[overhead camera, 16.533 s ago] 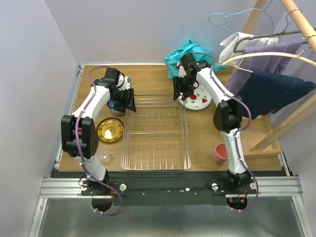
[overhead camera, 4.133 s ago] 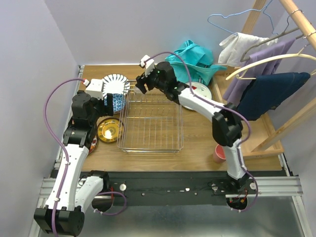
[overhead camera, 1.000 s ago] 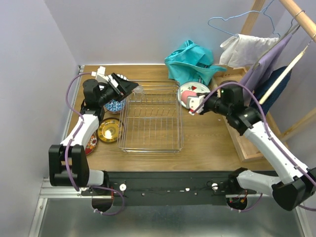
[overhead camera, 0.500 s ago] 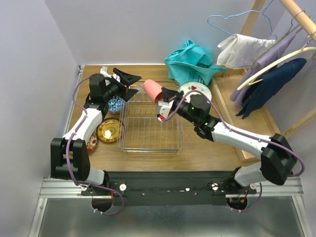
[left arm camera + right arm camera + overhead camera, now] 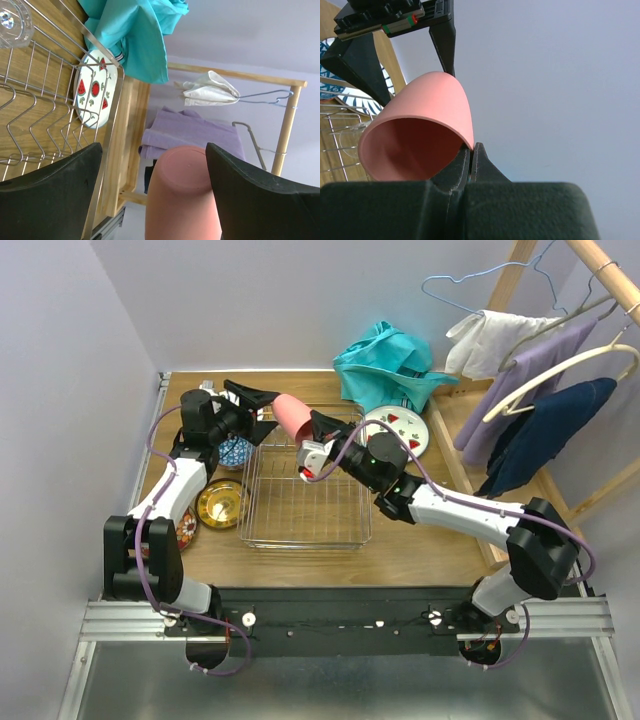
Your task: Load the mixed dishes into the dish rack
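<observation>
Top view: half a second back the pink cup [image 5: 291, 414] was over the far rail of the dish rack [image 5: 308, 502]. Now the right gripper [image 5: 314, 430] has carried it further toward the bench's far-left corner, and it hangs in the air tipped on its side. That puts it right at the mouth of the left gripper [image 5: 266, 410], whose jaws are spread wide with nothing in them. It looks like a hand-off, or a drop into the rack's far-left corner; either way the cup isn't loaded yet. The right arm is stretched high and long from the near-right edge, diagonally over the rack. The left arm is folded up along the left edge, wrist pointing right. The gold saucer [image 5: 222, 503] and fruit plate [image 5: 402, 430] sit on the wood outside the rack.

Left wrist: the cup's base fills the gap between the 2 black fingers [image 5: 50, 192], with daylight on the left side only, so no grip yet. A clear glass [image 5: 12, 22] sits inside the rack wires.

Right wrist: its jaws are clamped tight on the cup's rim, 1 inside and 1 outside. The left gripper's open fingers show just beyond the cup.
</observation>
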